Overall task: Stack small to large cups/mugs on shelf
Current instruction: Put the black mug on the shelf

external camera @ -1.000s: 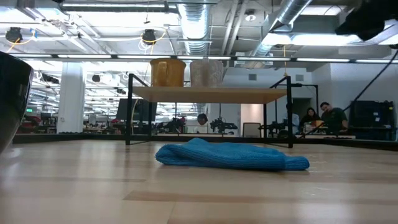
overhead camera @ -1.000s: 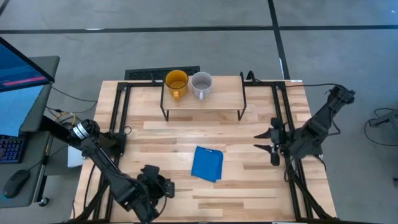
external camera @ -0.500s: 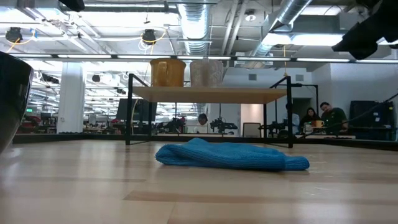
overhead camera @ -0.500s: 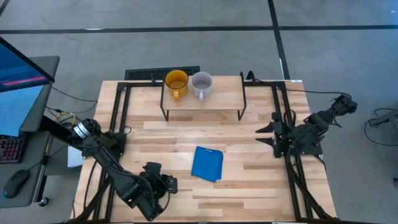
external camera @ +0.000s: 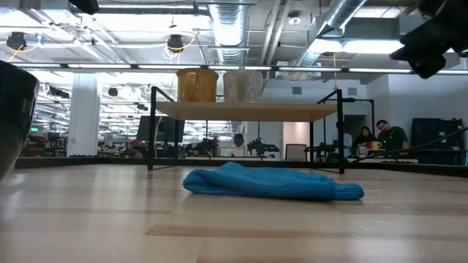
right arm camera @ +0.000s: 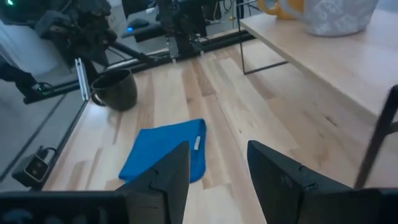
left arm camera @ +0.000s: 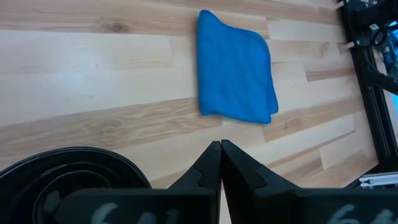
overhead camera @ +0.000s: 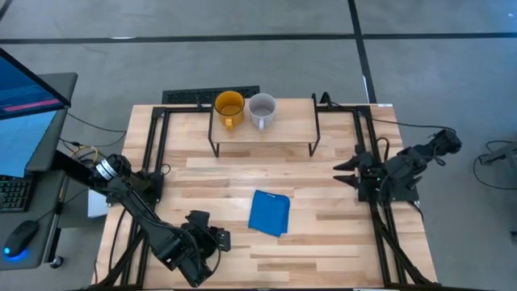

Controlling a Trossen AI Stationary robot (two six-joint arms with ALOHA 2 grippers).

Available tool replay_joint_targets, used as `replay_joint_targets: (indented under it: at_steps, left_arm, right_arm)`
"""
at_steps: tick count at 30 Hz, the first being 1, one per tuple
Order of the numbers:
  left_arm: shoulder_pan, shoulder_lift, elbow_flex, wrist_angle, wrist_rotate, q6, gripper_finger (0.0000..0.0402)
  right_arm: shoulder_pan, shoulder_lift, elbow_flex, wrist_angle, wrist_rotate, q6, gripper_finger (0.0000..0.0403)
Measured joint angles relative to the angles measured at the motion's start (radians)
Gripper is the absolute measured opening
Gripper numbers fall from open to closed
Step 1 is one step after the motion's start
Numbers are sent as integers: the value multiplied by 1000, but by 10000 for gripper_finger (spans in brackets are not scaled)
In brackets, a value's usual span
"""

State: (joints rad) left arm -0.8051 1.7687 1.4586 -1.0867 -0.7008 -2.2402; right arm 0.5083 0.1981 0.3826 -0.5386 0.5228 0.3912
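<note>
A yellow mug (overhead camera: 229, 106) and a light grey mug (overhead camera: 262, 109) stand upright side by side on the left half of the shelf (overhead camera: 291, 125), at the table's far side. The black mug (right arm camera: 115, 88) stands upright on the table near its front left; its rim shows in the left wrist view (left arm camera: 68, 180). My left gripper (left arm camera: 221, 146) hovers just beside it, shut on nothing. In the high view my left arm (overhead camera: 190, 246) covers the black mug. My right gripper (overhead camera: 346, 173) hangs open and empty over the table's right side.
A folded blue cloth (overhead camera: 270, 212) lies flat on the table's middle, in front of the shelf. Black frame rails (overhead camera: 367, 162) run along the table's left and right sides. People sit in the room beyond the table (external camera: 380, 135).
My right gripper has drawn back toward the table's far right, sunk a little and rolled about its own line. It has stayed open and empty. The mugs and the cloth have not moved.
</note>
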Motion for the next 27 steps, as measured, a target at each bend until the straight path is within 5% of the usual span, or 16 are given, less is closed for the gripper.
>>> replay_joint_targets:
  at_steps: [6,11,27]
  left_arm:
    - [0,0,0,0,-4,2,0]
    - [0,0,0,0,-4,3,0]
    - [0,0,0,0,-4,11,0]
  right_arm:
    - [0,-4,-95,126,-20,-1,182]
    - [0,-4,-158,236,-184,-48,182]
    - [0,-45,-227,271,-166,-58,182]
